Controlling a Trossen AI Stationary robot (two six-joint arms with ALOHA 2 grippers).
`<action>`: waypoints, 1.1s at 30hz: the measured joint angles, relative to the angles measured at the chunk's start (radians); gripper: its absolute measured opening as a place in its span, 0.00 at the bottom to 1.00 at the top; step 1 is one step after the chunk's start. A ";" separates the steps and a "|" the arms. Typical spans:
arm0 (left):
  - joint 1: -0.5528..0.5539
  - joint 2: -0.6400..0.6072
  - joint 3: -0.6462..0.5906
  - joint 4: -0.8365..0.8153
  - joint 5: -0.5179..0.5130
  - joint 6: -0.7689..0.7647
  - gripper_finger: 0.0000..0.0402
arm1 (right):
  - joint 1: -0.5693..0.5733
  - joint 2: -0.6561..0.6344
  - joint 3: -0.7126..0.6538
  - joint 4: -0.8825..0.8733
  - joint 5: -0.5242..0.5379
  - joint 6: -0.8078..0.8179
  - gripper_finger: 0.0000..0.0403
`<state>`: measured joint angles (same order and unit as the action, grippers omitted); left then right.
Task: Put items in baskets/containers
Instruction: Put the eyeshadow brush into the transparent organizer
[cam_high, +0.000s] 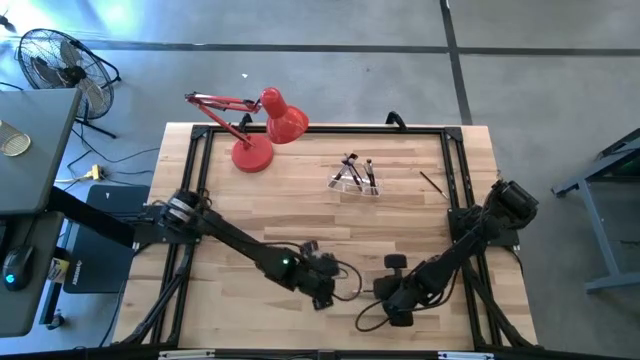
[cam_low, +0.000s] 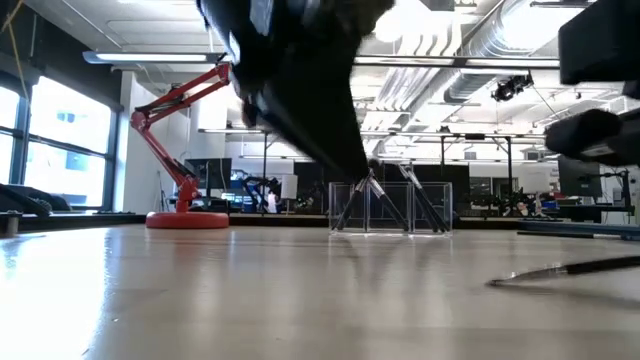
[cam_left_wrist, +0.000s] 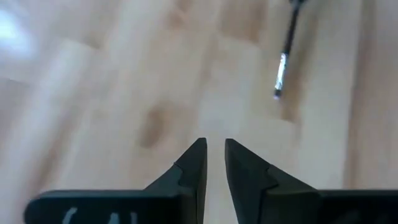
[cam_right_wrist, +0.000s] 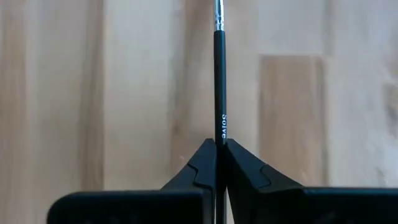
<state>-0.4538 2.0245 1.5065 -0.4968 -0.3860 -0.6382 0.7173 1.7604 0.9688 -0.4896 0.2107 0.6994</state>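
Your wooden table (cam_high: 300, 215) carries the clear holder (cam_high: 356, 183) at upper centre, brushes standing inside. Your right gripper (cam_right_wrist: 216, 144), lower right, pinches a black brush (cam_right_wrist: 218, 74). Your left gripper (cam_left_wrist: 214, 146), lower centre, stands slightly parted, empty.

The left claw (cam_left_wrist: 214, 163) hangs over the pale wooden desk (cam_left_wrist: 124, 93). Its two dark fingers (cam_left_wrist: 189, 171) stand slightly apart, a narrow strip of wood grain showing between the tips, with nothing held there. At about one o'clock from the fingertips, well apart from them, a thin dark brush (cam_left_wrist: 285, 53) is held in the right claw, its silver ferrule pointing back toward the left claw. The desk surface is blurred.
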 joint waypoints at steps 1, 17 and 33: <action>-0.003 -0.017 0.004 -0.043 -0.034 -0.010 0.13 | 0.008 -0.010 0.000 -0.017 0.018 0.026 0.03; -0.179 -0.350 -0.639 0.538 -0.478 -0.526 0.13 | 0.042 -0.270 -0.369 0.764 0.495 0.259 0.02; 0.227 -0.354 -0.668 1.408 0.292 0.151 0.13 | -0.141 -0.275 -0.452 1.542 0.471 -0.160 0.02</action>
<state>-0.2264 1.6707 0.8385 0.9112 -0.0938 -0.4871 0.5761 1.4857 0.5165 1.0520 0.6815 0.5397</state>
